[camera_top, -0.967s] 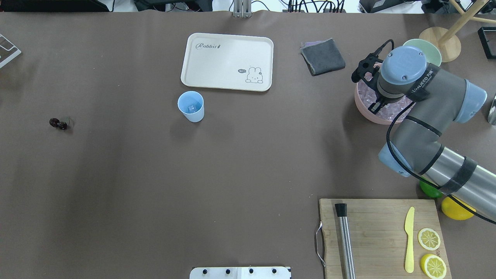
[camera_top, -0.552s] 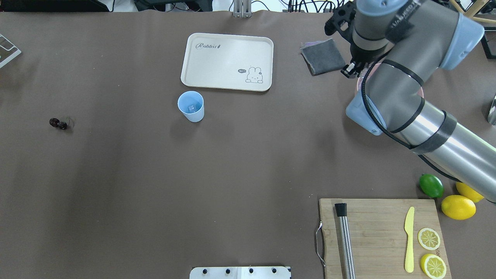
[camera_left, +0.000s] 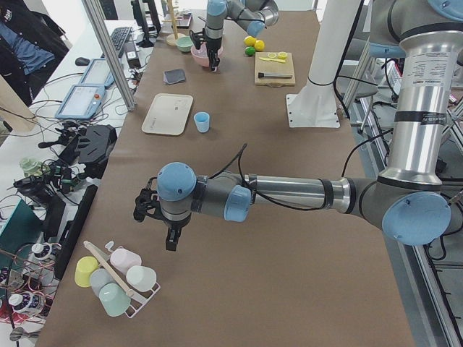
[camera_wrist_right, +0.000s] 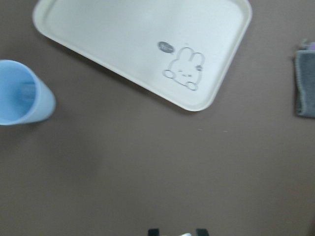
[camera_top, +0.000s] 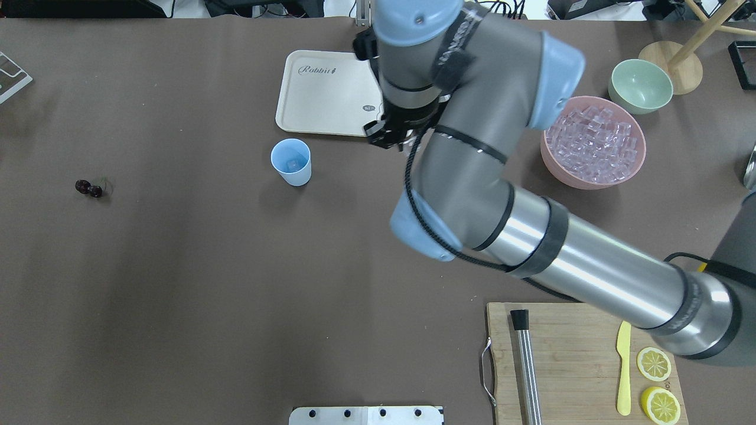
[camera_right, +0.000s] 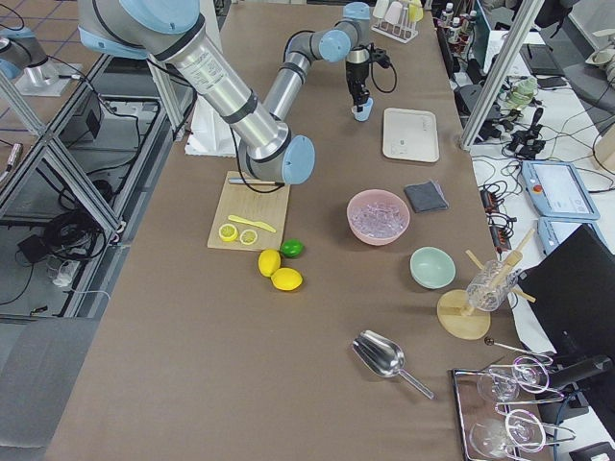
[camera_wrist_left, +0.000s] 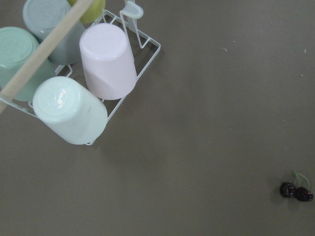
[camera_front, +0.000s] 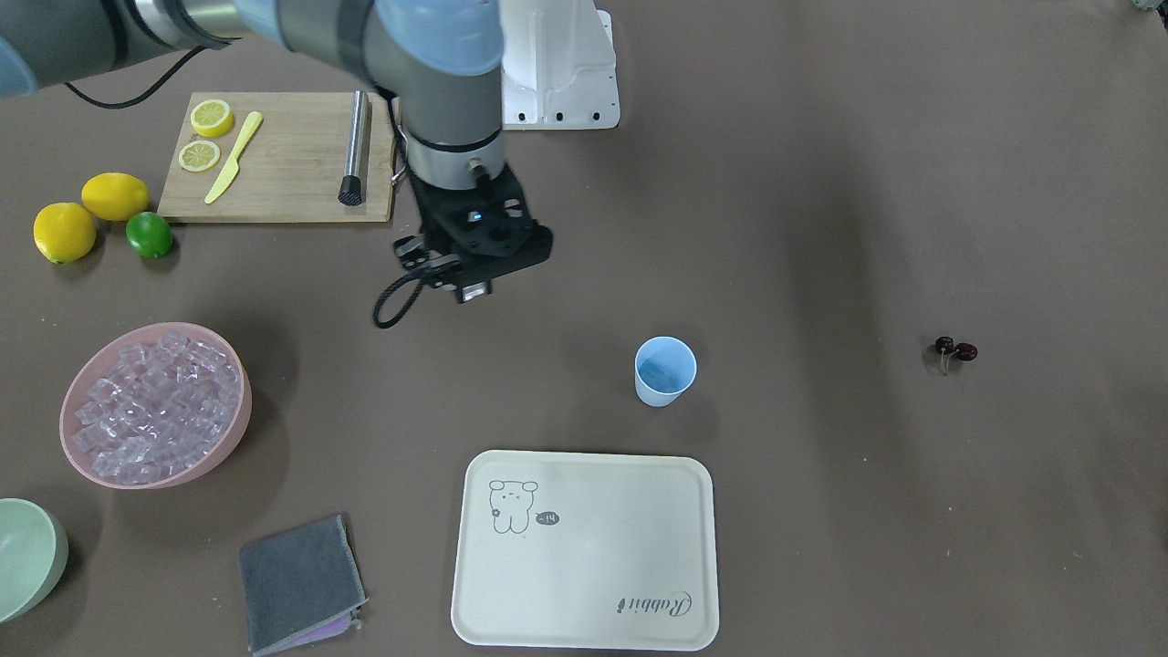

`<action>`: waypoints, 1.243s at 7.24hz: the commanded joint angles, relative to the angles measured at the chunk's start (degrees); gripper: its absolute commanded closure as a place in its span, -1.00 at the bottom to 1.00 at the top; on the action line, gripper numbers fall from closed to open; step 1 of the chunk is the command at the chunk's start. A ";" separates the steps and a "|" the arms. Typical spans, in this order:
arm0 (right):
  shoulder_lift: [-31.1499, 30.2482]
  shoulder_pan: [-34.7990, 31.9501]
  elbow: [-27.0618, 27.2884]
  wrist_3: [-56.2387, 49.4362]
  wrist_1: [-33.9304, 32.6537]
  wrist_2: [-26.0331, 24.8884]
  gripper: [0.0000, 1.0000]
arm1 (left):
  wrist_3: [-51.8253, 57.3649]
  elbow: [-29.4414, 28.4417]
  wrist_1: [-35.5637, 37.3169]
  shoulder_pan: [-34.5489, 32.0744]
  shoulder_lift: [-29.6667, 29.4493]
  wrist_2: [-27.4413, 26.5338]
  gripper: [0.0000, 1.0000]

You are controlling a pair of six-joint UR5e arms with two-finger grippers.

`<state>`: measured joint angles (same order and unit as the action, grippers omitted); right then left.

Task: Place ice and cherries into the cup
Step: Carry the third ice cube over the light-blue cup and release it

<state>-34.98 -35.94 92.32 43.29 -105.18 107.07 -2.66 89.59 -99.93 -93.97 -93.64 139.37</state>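
Currently right claw point(camera_front: 472, 292) near cup point(camera_front: 665, 371); cherries point(camera_front: 955, 349) apart.

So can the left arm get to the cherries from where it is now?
Probably yes. The cherries lie alone on bare table, in the left wrist camera's view, with nothing on or beside them. The wire rack sits apart from them, and the right gripper is away by the cup.

The right arm point(camera_top: 472, 177) has grey joints with light-blue caps, silver tubes, black straps and a black cable.
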 commanded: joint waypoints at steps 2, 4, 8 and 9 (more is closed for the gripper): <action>14.89 8.34 -22.20 15.84 15.07 -6.69 0.66 | 0.02 0.06 0.00 0.01 -0.14 0.02 -0.96; 14.42 6.77 -26.21 15.24 22.55 -10.46 0.66 | 0.11 0.06 0.00 0.01 0.04 0.02 -0.96; 12.65 8.95 -26.75 16.47 25.72 -16.45 0.63 | 0.20 -0.37 0.00 0.01 0.21 0.02 -0.96; 12.74 9.30 -26.67 17.34 25.81 -16.45 0.60 | 0.20 -0.64 0.00 0.10 -0.05 0.02 -0.96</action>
<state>-22.37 -27.29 65.61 59.78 -79.56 90.95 -2.49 89.25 -99.93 -93.93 -93.49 139.43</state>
